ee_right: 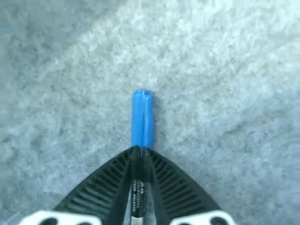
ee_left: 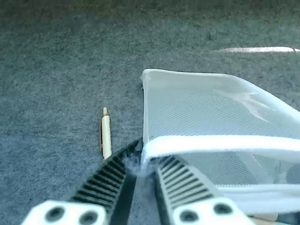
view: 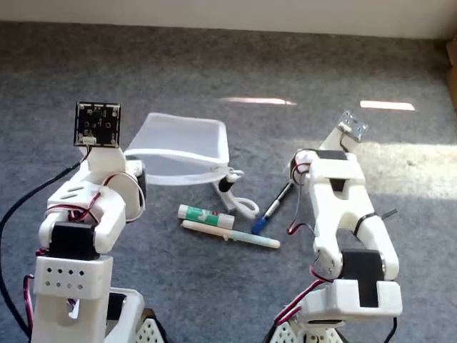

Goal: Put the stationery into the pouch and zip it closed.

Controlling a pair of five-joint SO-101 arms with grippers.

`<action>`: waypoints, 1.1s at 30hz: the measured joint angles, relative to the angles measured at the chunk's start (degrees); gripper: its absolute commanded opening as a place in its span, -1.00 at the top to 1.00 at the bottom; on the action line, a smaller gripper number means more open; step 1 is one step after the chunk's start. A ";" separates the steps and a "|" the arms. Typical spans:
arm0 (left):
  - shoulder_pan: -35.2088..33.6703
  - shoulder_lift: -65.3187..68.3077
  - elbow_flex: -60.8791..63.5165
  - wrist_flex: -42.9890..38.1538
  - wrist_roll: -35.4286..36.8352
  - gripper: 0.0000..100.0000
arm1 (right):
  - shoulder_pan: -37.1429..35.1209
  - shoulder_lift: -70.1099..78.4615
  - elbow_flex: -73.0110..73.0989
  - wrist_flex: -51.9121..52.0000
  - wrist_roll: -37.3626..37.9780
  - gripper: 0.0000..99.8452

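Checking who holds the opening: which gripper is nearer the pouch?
Left. The left gripper is shut on the pouch rim; the right gripper is apart, shut but empty, over the blue-capped pen.

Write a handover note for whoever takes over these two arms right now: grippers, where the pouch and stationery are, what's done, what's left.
Left gripper: shut on the rim of the mesh pouch, which is open.
Right gripper: shut but empty, over the blue-capped pen.
On the carpet between the arms: glue stick, white pen, what look like scissors. A cream pen lies beside the pouch.
Done: nothing seen inside the pouch.
Left: load every item, then zip it.
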 measured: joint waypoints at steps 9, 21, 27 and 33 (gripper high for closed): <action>0.00 0.00 -0.35 2.29 0.00 0.99 | -0.26 -10.81 6.77 -4.92 0.35 0.85; 0.00 0.00 -0.35 2.37 0.00 0.99 | -0.26 0.97 -1.05 -0.79 2.64 0.64; 0.00 0.00 -0.35 2.37 0.00 0.99 | -0.09 9.93 -7.56 0.97 2.64 0.64; 0.00 0.00 -0.35 2.37 0.00 0.99 | -2.46 14.59 -12.13 4.75 2.64 0.64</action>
